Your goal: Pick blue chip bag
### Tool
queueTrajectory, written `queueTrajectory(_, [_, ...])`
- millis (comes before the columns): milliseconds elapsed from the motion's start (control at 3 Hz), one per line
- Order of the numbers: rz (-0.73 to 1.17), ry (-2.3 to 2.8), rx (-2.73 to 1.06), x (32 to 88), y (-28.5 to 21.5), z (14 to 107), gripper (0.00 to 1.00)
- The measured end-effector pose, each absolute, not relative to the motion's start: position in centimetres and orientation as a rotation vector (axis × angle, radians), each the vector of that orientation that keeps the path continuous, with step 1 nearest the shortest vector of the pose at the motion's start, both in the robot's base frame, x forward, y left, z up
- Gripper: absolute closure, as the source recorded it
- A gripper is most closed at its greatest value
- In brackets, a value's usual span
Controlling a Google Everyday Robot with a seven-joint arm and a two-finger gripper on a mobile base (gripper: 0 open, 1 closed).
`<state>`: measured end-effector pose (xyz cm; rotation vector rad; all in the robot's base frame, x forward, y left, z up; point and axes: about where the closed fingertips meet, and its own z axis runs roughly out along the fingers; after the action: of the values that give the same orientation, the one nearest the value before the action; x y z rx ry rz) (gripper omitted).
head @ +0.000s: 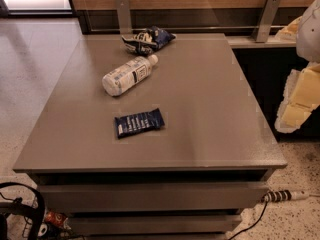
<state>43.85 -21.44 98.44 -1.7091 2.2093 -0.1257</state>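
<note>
The blue chip bag is a crumpled dark-blue foil bag with white patches. It lies at the far edge of the grey table, left of centre. A white plastic bottle lies on its side just in front of the bag. A flat dark-blue bar wrapper with white text lies nearer the front. My gripper, white and pale yellow, hangs at the right edge of the view, beyond the table's right side and far from the bag.
The table has drawers below its front edge. A wood-panelled wall with two metal brackets stands right behind the table. A cable and plug lie on the floor at front right. Dark cables sit at front left.
</note>
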Motion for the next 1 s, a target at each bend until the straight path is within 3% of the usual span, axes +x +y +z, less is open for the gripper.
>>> queueTrajectory(667, [-0.156,2.173,-1.702,45.5,-21.2,99.4,0.00])
queueTrajectory(1000, [-0.221,2.104,-1.644,51.2,-20.3,100.6,0.00])
